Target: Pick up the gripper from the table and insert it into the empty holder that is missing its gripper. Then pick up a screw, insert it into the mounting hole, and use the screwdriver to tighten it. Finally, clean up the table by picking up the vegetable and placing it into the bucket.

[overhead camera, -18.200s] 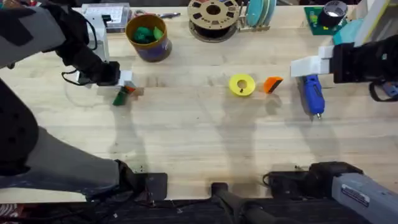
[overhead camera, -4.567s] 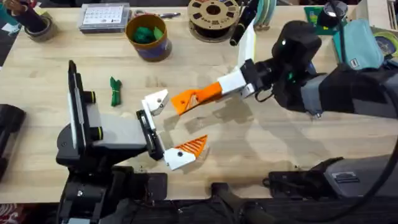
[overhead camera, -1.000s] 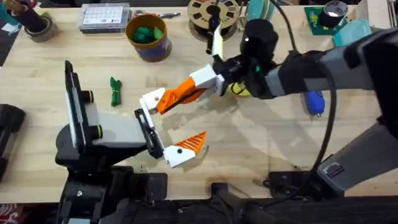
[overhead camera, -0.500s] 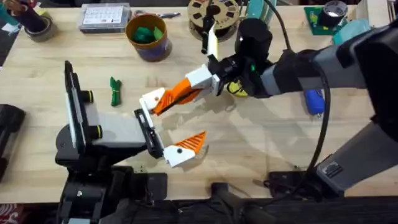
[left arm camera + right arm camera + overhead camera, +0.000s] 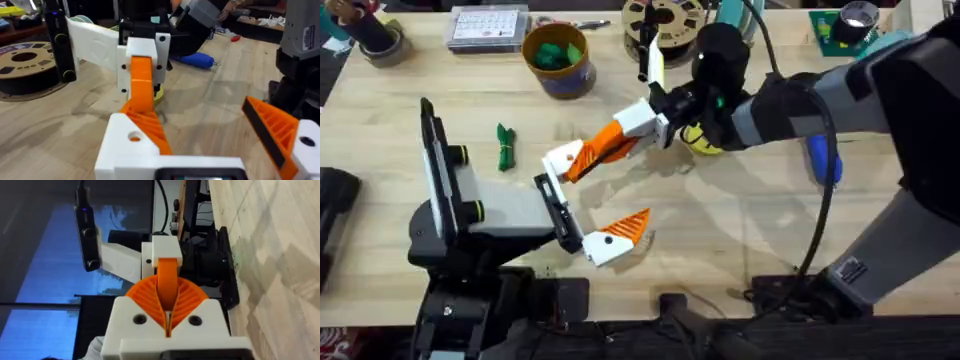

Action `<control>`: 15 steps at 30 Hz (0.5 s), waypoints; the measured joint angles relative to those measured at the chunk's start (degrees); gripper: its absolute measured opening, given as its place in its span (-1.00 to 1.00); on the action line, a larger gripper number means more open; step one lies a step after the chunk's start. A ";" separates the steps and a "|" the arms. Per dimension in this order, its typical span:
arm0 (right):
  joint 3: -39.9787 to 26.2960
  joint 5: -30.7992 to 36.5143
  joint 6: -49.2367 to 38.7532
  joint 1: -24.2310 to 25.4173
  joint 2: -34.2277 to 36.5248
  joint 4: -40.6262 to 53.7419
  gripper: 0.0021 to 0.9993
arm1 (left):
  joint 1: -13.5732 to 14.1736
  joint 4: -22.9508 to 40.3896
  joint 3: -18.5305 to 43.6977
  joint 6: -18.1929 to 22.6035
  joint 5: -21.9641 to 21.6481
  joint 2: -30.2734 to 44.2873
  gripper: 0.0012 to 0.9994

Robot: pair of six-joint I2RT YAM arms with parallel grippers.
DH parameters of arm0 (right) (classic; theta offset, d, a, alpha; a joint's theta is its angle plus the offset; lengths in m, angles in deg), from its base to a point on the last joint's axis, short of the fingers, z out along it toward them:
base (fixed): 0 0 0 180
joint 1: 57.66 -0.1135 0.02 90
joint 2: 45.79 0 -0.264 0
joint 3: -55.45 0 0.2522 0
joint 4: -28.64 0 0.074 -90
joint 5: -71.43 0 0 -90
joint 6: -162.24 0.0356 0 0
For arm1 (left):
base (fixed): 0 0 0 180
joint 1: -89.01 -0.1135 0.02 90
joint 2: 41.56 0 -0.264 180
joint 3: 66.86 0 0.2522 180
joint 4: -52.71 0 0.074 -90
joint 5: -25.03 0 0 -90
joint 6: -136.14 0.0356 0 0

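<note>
Right gripper (image 5: 592, 157) clamped on small orange ribbed plastic gripper (image 5: 582, 162), seating into white angular holder (image 5: 562, 160). Left gripper (image 5: 588, 200) spread wide. Wedge light, flexible; hold ribbed flanks.

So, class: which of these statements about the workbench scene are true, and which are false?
1. The right gripper clamps the gripper between its pads. True.
2. The vegetable sits inside the bucket. False: it lies on the table, apart from the bucket.
3. The left gripper has its fingers apart. True.
4. The left gripper holds the screwdriver. False: the screwdriver lies on the table by the right arm, and neither gripper holds it.
5. The gripper is lined up with the holder. True.
</note>
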 joint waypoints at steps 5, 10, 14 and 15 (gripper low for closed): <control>0.00 0.71 0.02 0.00 0.01 0.00 -0.99 | 0.00 -0.07 0.00 0.00 -0.34 -0.02 0.97; -0.02 1.82 0.02 -0.07 0.02 -0.02 -0.99 | 0.00 -0.11 0.00 -0.02 -0.92 -0.02 0.97; -0.02 2.26 0.02 -0.11 0.02 -0.02 -0.99 | -0.02 -0.13 0.00 -0.04 -1.17 -0.02 0.97; -0.02 2.33 0.02 -0.11 0.00 -0.02 -0.99 | -0.02 -0.13 0.00 -0.04 -1.20 -0.02 0.97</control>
